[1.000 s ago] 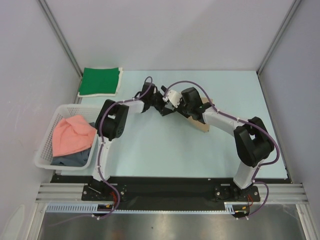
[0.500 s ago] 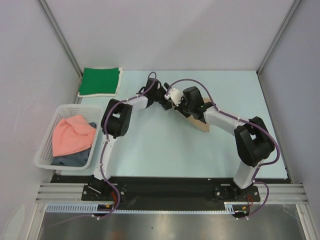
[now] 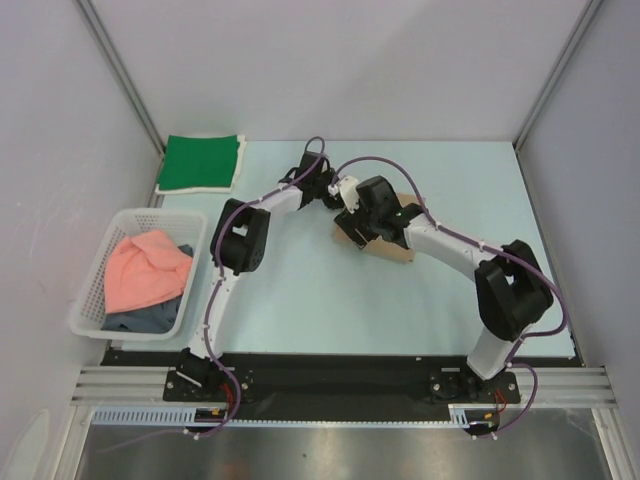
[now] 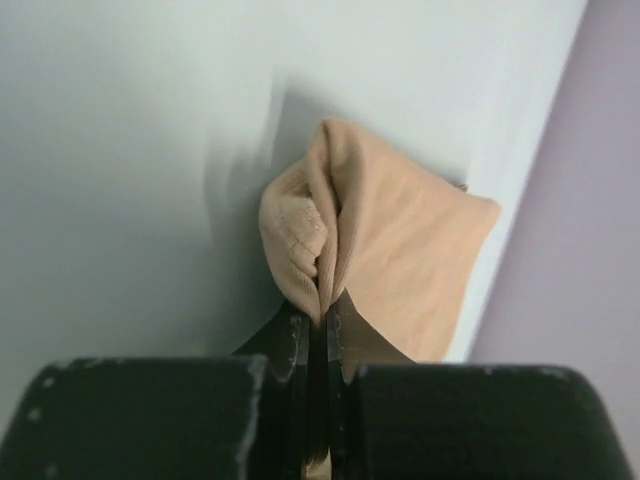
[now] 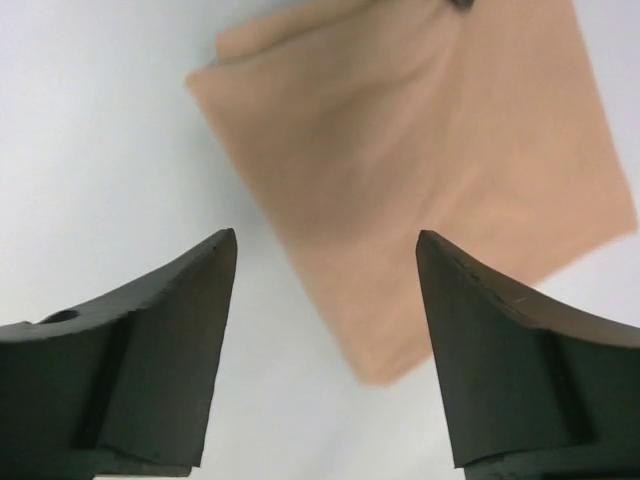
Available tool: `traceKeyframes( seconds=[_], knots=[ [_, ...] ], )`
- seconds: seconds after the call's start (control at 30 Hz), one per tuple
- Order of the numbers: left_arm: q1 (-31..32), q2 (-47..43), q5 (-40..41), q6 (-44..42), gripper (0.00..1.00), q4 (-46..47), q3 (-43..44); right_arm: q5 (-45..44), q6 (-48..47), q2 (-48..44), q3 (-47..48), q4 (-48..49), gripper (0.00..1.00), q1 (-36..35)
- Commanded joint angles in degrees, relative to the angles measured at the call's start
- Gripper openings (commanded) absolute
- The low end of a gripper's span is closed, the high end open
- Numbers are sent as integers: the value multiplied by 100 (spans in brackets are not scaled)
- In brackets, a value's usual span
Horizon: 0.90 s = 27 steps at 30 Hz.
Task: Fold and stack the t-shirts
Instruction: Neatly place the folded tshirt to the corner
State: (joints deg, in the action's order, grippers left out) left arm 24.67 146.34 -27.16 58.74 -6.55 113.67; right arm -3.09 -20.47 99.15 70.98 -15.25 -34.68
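A folded tan t-shirt (image 3: 400, 250) lies mid-table, mostly under my right arm. My left gripper (image 3: 325, 188) is at its far left edge and is shut on a bunched fold of the tan t-shirt (image 4: 390, 240), which sticks out past the tips of the left gripper (image 4: 322, 305). Above the same shirt hovers my right gripper (image 3: 352, 230), open. In the right wrist view the tan t-shirt (image 5: 420, 170) lies flat below the right gripper (image 5: 325, 250), with nothing between the fingers. A folded green t-shirt (image 3: 200, 162) lies at the far left corner.
A white lattice basket (image 3: 90, 300) stands at the left edge of the table. It holds a crumpled salmon pink t-shirt (image 3: 145, 270) on top of a dark grey-blue t-shirt (image 3: 140, 320). Grey walls close in the table at the left, back and right.
My left gripper came a little lower and shut on the tan t-shirt's edge. My right gripper opened and let the shirt go, and its wrist swung a little down and left.
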Motion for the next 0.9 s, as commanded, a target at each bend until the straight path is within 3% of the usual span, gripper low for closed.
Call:
traceKeyframes(
  seconds=[0.0,0.13,0.3,0.5,0.67,0.77,0.87],
  knots=[
    [-32,-544,720,-1510,0,-908,191,-938,858,-712,355,-1292,78,3],
    [-155,-993,1221,-2541,0,-1680,261,-1448,1535,-1608,224,-2139,82,276],
    [-374,-1432,1888,-3814,0,-2595,533,-1431,1993,-2786,-663,-1807,93,365],
    [-752,-1811,2688,-5001,0,-3045,954,-1071,2319,-2928,-998,-1763,93,391],
    [-1104,-1645,2698,-5477,0,-3405,1815,-833,2381,-3034,-1165,-1500,94,374],
    [-1131,-1565,3083,-6039,0,-3687,2545,-921,2232,-2911,-982,-1560,94,348],
    [-1148,-1714,3400,-6462,0,-3617,2608,-913,2100,-2762,-788,-1649,95,348]
  ],
)
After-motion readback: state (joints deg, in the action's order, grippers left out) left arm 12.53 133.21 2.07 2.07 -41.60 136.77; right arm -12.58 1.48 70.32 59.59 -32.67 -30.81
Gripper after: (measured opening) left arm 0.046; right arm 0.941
